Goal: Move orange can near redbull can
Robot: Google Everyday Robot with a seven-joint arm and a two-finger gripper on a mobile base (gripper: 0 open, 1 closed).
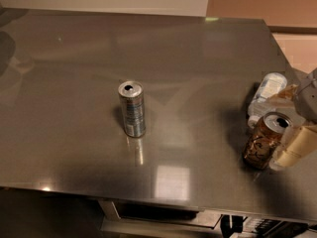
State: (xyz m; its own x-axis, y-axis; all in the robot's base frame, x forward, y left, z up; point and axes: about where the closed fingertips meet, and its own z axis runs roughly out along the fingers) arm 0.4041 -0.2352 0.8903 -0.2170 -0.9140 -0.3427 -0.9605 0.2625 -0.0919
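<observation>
Holds end effector (287,127) wide open at counter (198,58) right edge. Finds upright orange can (262,144) just beside, toward redbull can (132,109).

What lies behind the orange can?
A clear bottle on its side, its near end showing just left of the orange can. The gripper sits at the orange can's right.

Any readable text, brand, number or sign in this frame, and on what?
None is legible.
redbull can: blue and red markings, too blurred to read.
orange can: pale script, unreadable.
plastic bottle: label blurred.
gripper, at the right edge beside the orange can: no text seen.
</observation>
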